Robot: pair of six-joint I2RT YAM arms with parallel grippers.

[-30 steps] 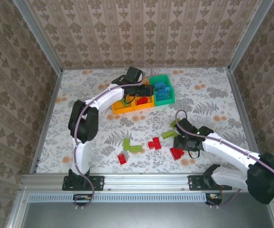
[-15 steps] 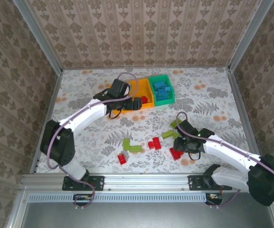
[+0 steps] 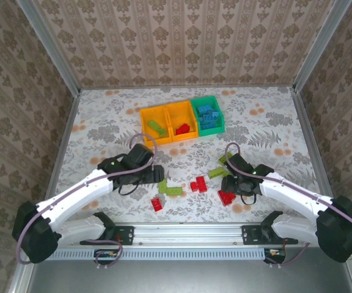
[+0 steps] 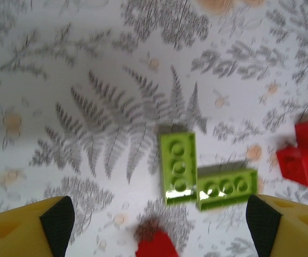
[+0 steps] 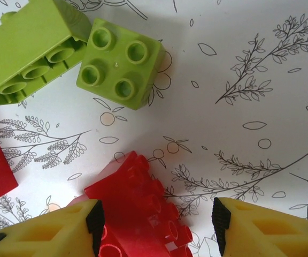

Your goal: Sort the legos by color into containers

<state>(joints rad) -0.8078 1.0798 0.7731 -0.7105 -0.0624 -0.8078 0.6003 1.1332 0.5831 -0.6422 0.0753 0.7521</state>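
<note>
Left gripper point(image 4: 159, 219) gapes wide above green bricks point(image 4: 178, 167) at frame centre. Right gripper point(image 5: 155, 220), fingers apart, straddles a red brick point(image 5: 138, 198) at the bottom edge. Bins point(image 3: 157, 141) sit upper centre.

Bright, even, soft-shadowed light; left wrist view blurred, right wrist view sharp.

White tubular arms point(image 3: 72, 198) with black joint housings point(image 3: 338, 229); a lilac cable point(image 3: 142, 135) loops along each. Yellow fingers point(image 4: 15, 233) carry black pads point(image 4: 58, 218). Black bases point(image 3: 106, 232) sit on the aluminium rail point(image 3: 182, 231).
</note>
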